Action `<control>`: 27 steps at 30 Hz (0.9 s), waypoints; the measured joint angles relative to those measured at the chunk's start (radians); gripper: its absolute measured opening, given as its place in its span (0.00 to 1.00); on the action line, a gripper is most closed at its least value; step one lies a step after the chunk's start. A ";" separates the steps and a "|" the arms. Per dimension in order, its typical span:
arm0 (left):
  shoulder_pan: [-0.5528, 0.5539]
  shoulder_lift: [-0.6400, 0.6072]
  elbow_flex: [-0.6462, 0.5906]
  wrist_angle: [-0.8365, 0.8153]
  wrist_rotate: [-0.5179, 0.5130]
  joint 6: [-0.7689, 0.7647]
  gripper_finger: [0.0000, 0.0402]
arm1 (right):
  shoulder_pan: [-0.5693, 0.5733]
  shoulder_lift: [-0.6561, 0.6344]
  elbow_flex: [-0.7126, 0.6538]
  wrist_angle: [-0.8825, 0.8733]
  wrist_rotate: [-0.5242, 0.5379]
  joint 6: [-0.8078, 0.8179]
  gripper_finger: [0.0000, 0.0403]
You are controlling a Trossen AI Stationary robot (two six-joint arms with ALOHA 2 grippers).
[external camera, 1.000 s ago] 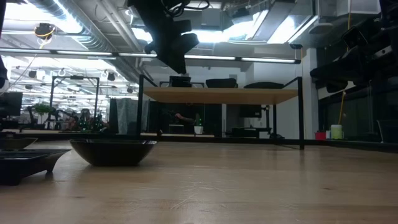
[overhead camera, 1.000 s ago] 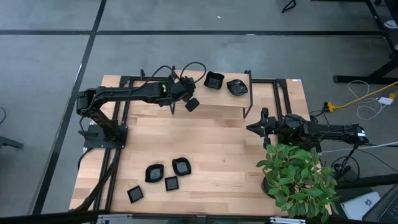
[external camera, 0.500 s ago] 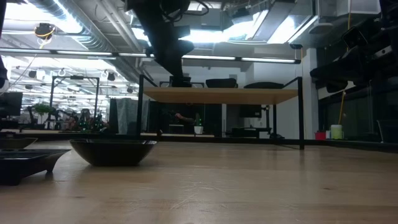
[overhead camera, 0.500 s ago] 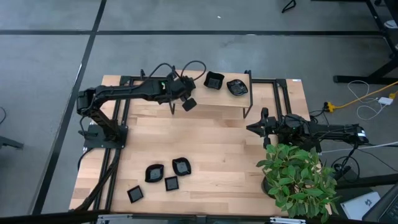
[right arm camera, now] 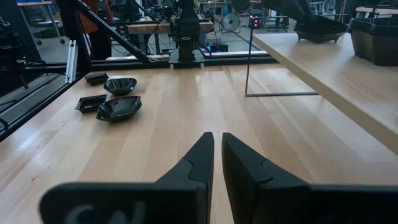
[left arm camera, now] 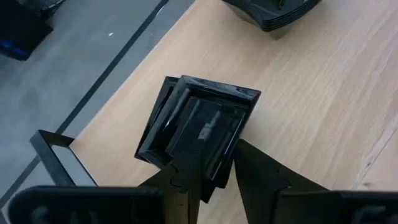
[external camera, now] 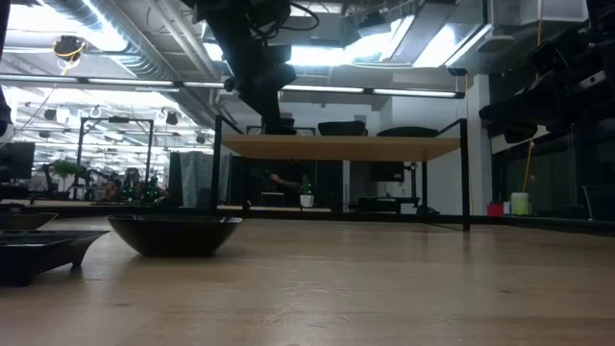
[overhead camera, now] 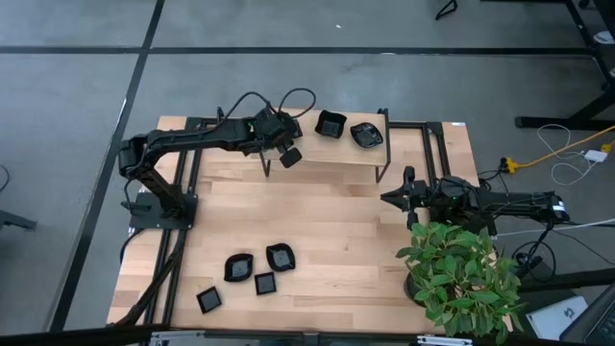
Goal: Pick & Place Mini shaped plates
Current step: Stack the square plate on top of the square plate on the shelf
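My left gripper [overhead camera: 282,146] is shut on a small square black plate [overhead camera: 289,157] and carries it above the raised wooden shelf [overhead camera: 336,159] at the table's far side. Its wrist view shows the plate [left arm camera: 199,124] with a greyish centre, tilted over the shelf board [left arm camera: 323,81]. Two stacks of mini plates [overhead camera: 331,125] [overhead camera: 366,135] stand on the shelf to the right of it. Several loose mini plates [overhead camera: 238,267] [overhead camera: 280,257] [overhead camera: 264,284] lie on the table near the front. My right gripper [right arm camera: 217,155] rests shut at the table's right side. My left gripper pinches the square plate by its near edge [left arm camera: 206,171] between its two fingers [left arm camera: 261,180]. The fingers slant downward from the table's left side. The plate sticks out beyond the fingertips, tilted and overlapping another square plate on the shelf.
The shelf stands on thin black legs [overhead camera: 267,171] [overhead camera: 381,175]. A potted green plant [overhead camera: 459,274] stands at the near right corner. A bowl-shaped plate [external camera: 175,234] and a flat one [external camera: 38,250] sit close to the low camera. Bare wood lies mid-table.
My left gripper has swung a little toward the table's far edge and left, over the shelf, and its wrist has rolled. The square plate has gone with it, turned somewhat and now down at another square plate on the shelf.
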 joint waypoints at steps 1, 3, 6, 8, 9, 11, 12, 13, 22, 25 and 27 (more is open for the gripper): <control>0.002 0.000 0.000 0.000 0.001 0.000 0.19 | 0.000 0.000 0.000 0.000 0.000 0.000 0.08; 0.004 0.000 0.000 0.000 0.001 0.001 0.15 | 0.000 0.000 0.000 0.000 0.000 0.000 0.08; 0.004 0.000 0.000 0.000 0.001 0.023 0.06 | 0.000 0.000 0.000 0.000 0.000 0.000 0.08; 0.003 0.000 0.000 0.000 0.000 0.033 0.02 | 0.000 0.000 0.000 0.000 0.000 0.000 0.08; 0.002 0.000 0.000 0.001 -0.001 0.034 0.02 | 0.000 0.000 0.000 0.000 0.000 0.000 0.08; 0.001 0.000 0.000 0.001 -0.001 0.035 0.01 | 0.000 0.000 0.000 0.000 0.000 0.000 0.08; 0.001 0.000 0.000 0.001 -0.001 0.035 0.01 | 0.000 0.000 0.000 0.000 0.000 0.000 0.08; 0.001 0.000 0.000 0.001 -0.001 0.035 0.01 | 0.000 0.000 0.000 0.000 0.000 0.000 0.08; -0.038 0.000 -0.001 0.025 -0.143 0.075 0.01 | 0.000 0.000 0.000 0.000 0.000 0.000 0.08; -0.058 0.000 0.003 0.039 -0.150 0.087 0.01 | 0.000 0.000 0.000 0.000 0.000 0.000 0.08; -0.066 0.000 0.008 0.041 -0.151 0.086 0.01 | 0.000 0.000 0.000 0.000 0.000 0.000 0.08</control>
